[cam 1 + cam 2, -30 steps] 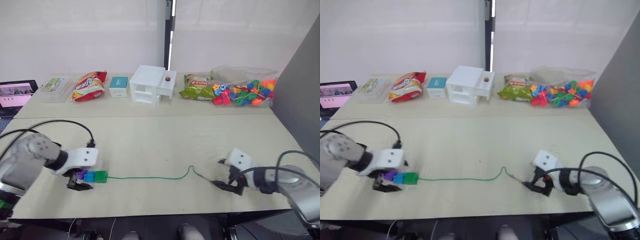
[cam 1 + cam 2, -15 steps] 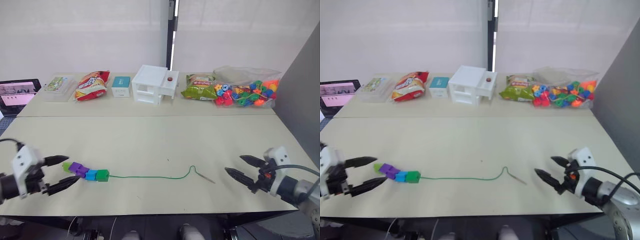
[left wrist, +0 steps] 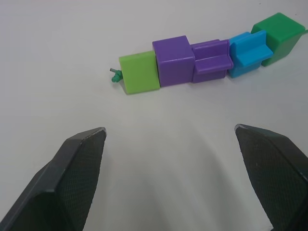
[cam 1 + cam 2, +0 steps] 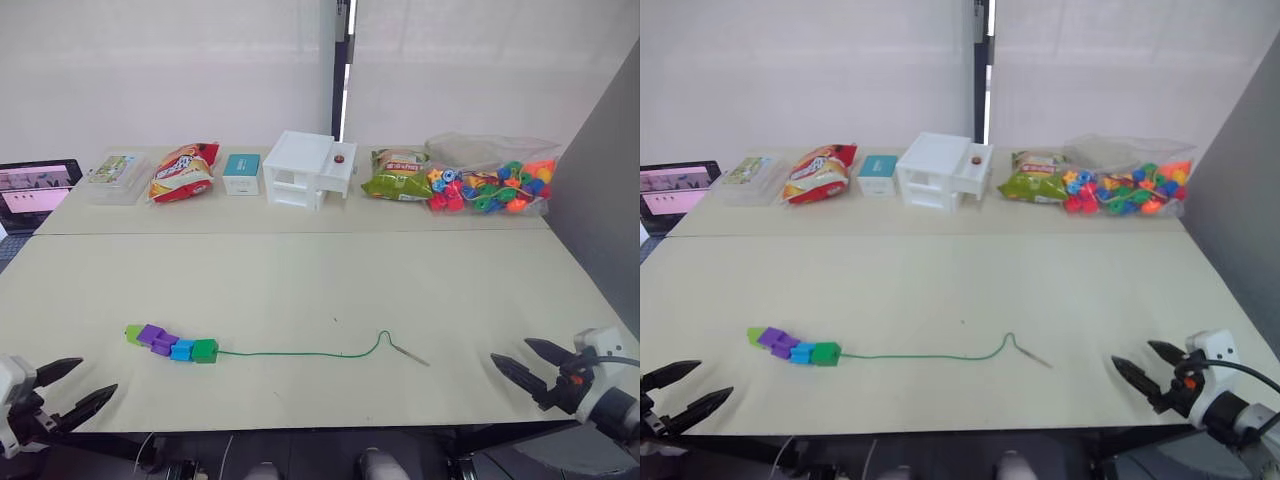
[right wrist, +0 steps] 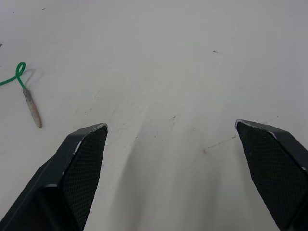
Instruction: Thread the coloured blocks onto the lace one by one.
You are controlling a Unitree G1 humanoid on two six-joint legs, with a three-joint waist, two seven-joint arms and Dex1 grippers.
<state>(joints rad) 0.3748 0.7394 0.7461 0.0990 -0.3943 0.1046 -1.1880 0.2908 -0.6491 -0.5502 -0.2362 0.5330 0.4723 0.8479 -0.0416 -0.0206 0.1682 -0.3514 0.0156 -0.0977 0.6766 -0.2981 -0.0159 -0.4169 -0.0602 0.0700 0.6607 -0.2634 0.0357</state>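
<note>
The coloured blocks (image 4: 171, 345) lie in a row on the table, strung on the lace (image 4: 300, 353): lime green (image 3: 139, 72), two purple (image 3: 174, 60), blue (image 3: 248, 47) and dark green (image 3: 277, 32). A small knot (image 3: 115, 76) sticks out past the lime block. The thin green cord runs right to a curl and a greyish tip (image 5: 32, 107). My left gripper (image 4: 68, 390) hovers open at the near left table edge, apart from the blocks. Open too, my right gripper (image 4: 533, 364) sits at the near right edge, apart from the tip.
Along the far side of the table (image 4: 320, 280) stand a laptop (image 4: 35, 186), a clear box (image 4: 115, 172), a snack bag (image 4: 182, 170), a teal box (image 4: 241, 172), a white drawer unit (image 4: 306, 168), a green bag (image 4: 394, 176) and a clear bag of bright beads (image 4: 488, 180).
Both grippers have pulled back toward the near table edge and outward, away from the blocks and the lace tip. A second ago each was down at its end of the lace.
</note>
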